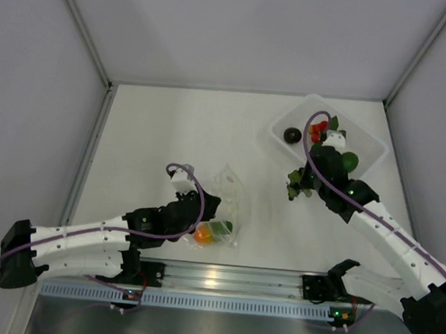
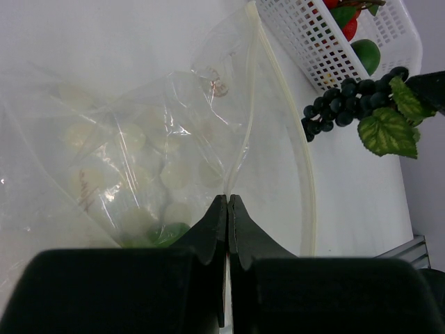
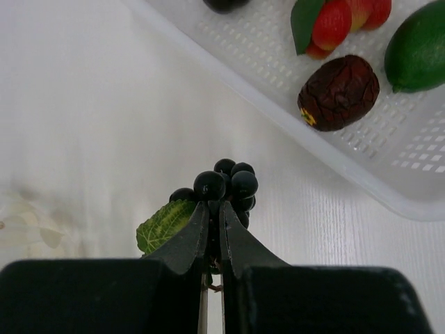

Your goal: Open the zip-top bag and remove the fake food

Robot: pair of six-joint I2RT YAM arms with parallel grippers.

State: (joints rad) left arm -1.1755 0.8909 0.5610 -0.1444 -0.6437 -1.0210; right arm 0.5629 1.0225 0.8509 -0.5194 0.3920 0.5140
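The clear zip-top bag (image 1: 226, 198) lies open on the table, with an orange piece (image 1: 204, 233) and a green piece (image 1: 219, 228) still inside. My left gripper (image 1: 203, 211) is shut on the bag's thin plastic (image 2: 139, 139); its fingertips (image 2: 228, 200) meet on a fold near the zip strip. My right gripper (image 1: 306, 177) is shut on a dark grape cluster with green leaves (image 3: 226, 184) and holds it above the table, just left of the tub. The cluster also shows in the left wrist view (image 2: 348, 104).
A white perforated tub (image 1: 365, 144) stands at the back right. It holds a dark maroon piece (image 3: 338, 92), a red clustered piece (image 3: 334, 24) and a green round piece (image 3: 417, 45). Grey walls enclose the table on three sides.
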